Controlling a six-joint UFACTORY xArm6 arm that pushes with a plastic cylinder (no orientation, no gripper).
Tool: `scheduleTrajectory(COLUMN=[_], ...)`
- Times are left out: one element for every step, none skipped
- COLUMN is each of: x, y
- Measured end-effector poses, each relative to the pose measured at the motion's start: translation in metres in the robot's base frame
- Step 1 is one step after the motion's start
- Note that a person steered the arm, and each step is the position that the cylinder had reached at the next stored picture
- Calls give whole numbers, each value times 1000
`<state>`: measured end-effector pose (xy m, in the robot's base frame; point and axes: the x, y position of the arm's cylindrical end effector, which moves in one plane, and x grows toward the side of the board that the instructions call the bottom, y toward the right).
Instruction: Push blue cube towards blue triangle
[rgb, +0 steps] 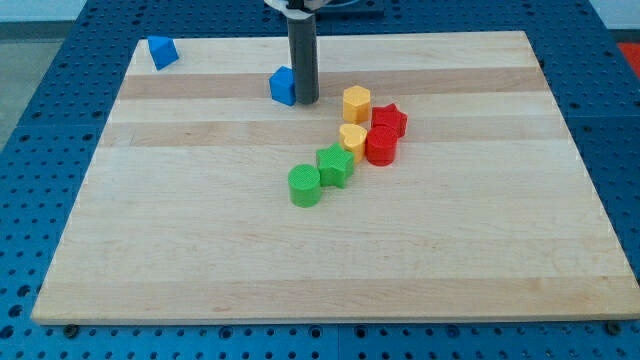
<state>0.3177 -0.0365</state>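
The blue cube (282, 86) sits on the wooden board near the view's top centre. The blue triangle (162, 52) lies at the board's top left corner, well to the left of the cube. My rod comes down from the view's top, and my tip (305, 102) rests on the board right against the cube's right side.
A cluster of blocks lies right of and below my tip: a yellow hexagon (356, 103), a red star (389, 121), a yellow heart (352, 138), a red cylinder (381, 146), a green star (335, 165) and a green cylinder (304, 186). The board's top edge (330, 36) is close behind.
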Motion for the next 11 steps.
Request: scheduleTrajectory(x=[-11,-15,-16,-23,-38,-36,-21,-17,-17,-17,-17], y=[0,-7,-14,-9,-8,-8,-9,-31,-56,-76,-89])
